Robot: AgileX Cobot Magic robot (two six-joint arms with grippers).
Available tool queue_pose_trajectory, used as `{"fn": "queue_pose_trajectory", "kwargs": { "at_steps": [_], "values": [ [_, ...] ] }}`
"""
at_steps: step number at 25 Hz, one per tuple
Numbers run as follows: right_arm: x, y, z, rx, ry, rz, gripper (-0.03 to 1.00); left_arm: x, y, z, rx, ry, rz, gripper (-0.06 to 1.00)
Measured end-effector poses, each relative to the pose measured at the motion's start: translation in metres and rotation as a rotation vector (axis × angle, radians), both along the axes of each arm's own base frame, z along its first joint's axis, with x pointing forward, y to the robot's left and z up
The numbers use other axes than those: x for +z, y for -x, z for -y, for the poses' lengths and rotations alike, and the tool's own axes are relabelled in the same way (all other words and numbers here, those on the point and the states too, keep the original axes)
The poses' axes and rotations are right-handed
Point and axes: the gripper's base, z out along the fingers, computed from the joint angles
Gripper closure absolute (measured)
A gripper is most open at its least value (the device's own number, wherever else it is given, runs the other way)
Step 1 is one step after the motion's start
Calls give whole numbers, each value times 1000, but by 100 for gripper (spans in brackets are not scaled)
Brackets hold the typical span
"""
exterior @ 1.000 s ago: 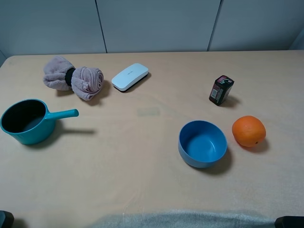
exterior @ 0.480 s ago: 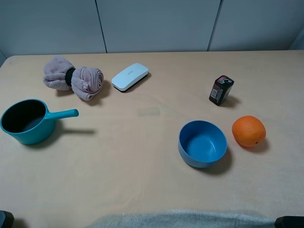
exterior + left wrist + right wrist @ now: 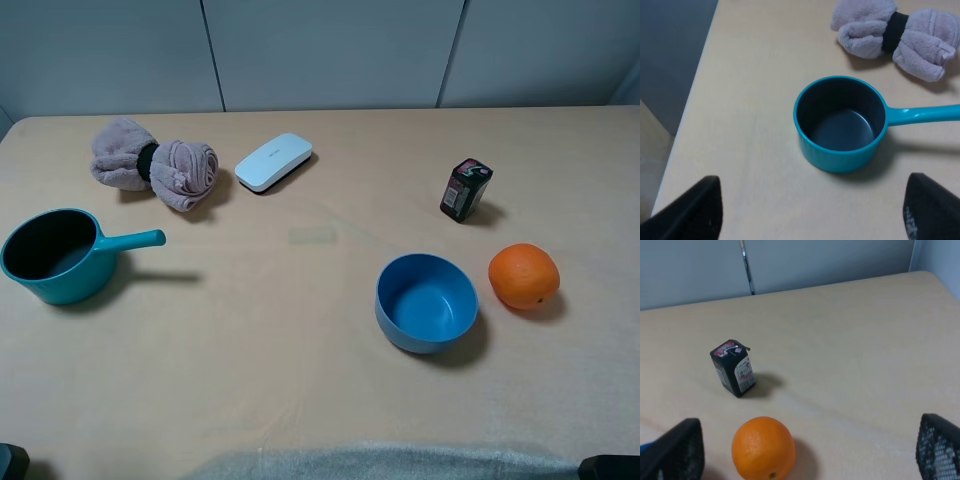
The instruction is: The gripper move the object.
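Six things are laid out on the bench, well apart from one another, which appears meant to leave each one reachable from above. The white case, the thing to be moved, lies flat in the upper middle of the overhead frame, just right of a rolled pink towel bound by a dark band. No arm is near it, so the task is judged not yet begun.

The teal saucepan sits at the left edge with its handle pointing right; nothing is seen inside it. The blue bowl at lower right is likewise seen to hold nothing. An orange rests just right of the bowl, and a small dark carton stands upright above them.

The left gripper is held above the saucepan with its jaws spread wide and nothing between them. The right gripper is held near the orange, jaws likewise parted and gripping nothing.
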Motion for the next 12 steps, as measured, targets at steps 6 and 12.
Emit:
{"fn": "queue_pose_trajectory", "kwargs": {
  "at_steps": [6,12],
  "values": [
    [0,0,0,0,0,0,30,0,0,0,0,-1,0,20],
    [0,0,0,0,0,0,30,0,0,0,0,-1,0,20]
  ]
}}
